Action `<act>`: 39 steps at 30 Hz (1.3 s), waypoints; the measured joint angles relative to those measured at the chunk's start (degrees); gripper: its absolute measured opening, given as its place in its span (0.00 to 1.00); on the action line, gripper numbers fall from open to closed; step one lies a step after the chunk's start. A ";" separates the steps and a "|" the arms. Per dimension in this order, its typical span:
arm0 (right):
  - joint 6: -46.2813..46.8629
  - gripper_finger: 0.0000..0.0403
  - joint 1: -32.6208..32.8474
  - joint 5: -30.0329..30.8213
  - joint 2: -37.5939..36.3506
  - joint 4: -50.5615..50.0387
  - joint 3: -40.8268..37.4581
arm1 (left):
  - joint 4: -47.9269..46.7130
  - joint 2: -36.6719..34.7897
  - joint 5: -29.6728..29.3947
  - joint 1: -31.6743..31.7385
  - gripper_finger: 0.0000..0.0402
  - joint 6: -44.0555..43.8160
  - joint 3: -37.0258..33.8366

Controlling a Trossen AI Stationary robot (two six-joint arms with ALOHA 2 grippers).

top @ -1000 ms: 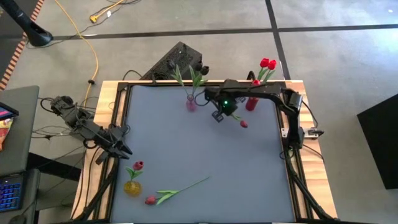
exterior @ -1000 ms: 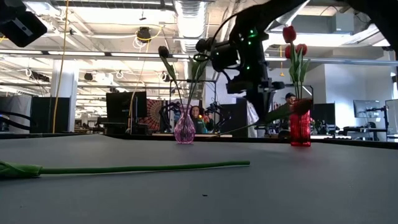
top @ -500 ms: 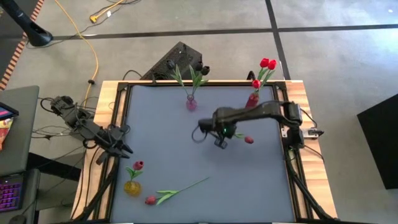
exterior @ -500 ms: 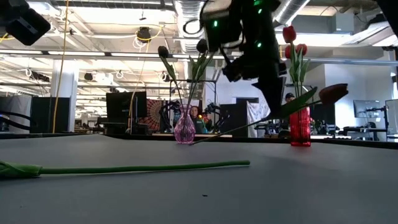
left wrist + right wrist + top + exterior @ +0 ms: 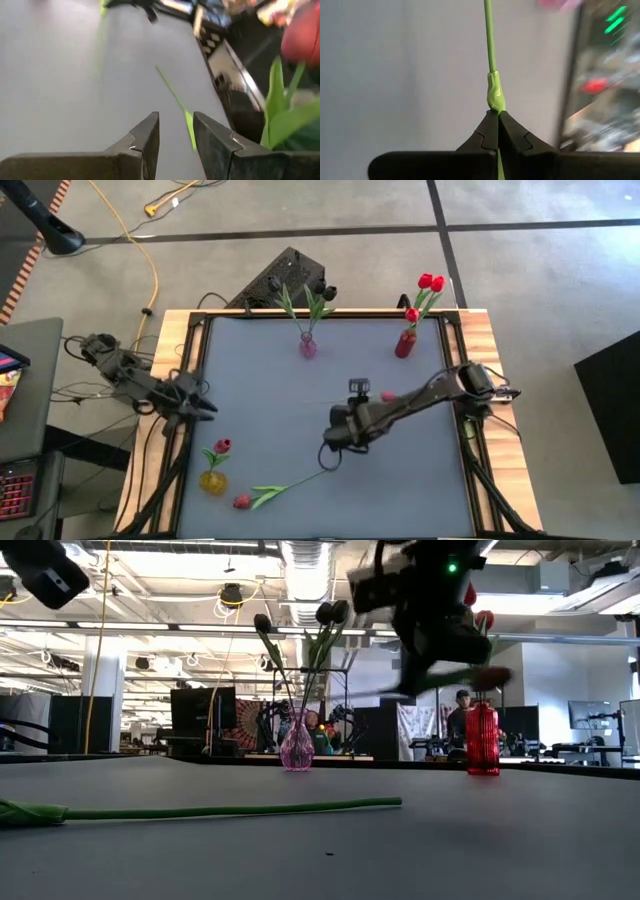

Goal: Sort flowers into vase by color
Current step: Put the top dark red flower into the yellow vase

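Observation:
My right gripper [image 5: 356, 402] [image 5: 498, 112] is shut on the green stem of a crimson-pink tulip [image 5: 388, 395] [image 5: 495, 675], high above the table's middle. A pink vase [image 5: 307, 345] with dark tulips and a red vase [image 5: 404, 343] with red tulips stand at the far edge. A yellow vase [image 5: 212, 480] with one crimson-pink tulip [image 5: 222, 445] stands near left. Another tulip [image 5: 285, 485] lies flat beside it. My left gripper [image 5: 205, 408] [image 5: 176, 145] is open and empty at the left edge. My right gripper pinches the tulip's stem between its two fingertips at a thickened leaf joint [image 5: 495, 102]. In the low view the fingers come down from above, across the stem [image 5: 420, 688]. The tulip is lifted clear and lies roughly level, its head toward the table's right.
Black rails frame the grey table [image 5: 300, 410]. A black box [image 5: 285, 280] sits behind the far edge. The table's middle and right parts carry nothing. People and equipment show in the room behind in the low view.
My right gripper has carried the tulip from beside the red vase toward the table's near edge and upward, still shut on the stem. The tulip has swung from slanting down to roughly level. My left gripper has turned a little toward the table.

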 joint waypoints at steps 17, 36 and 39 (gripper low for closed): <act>-96.02 0.06 0.83 18.11 0.00 66.39 0.00 | 5.96 2.43 -14.31 0.20 0.27 -18.26 4.13; -129.56 0.06 -9.30 -5.15 0.02 91.60 0.02 | 12.25 6.51 -15.91 7.73 0.27 -9.98 4.11; -129.78 0.06 -10.18 -7.50 0.02 91.70 0.02 | 10.58 8.81 -13.46 12.62 0.27 -10.65 4.11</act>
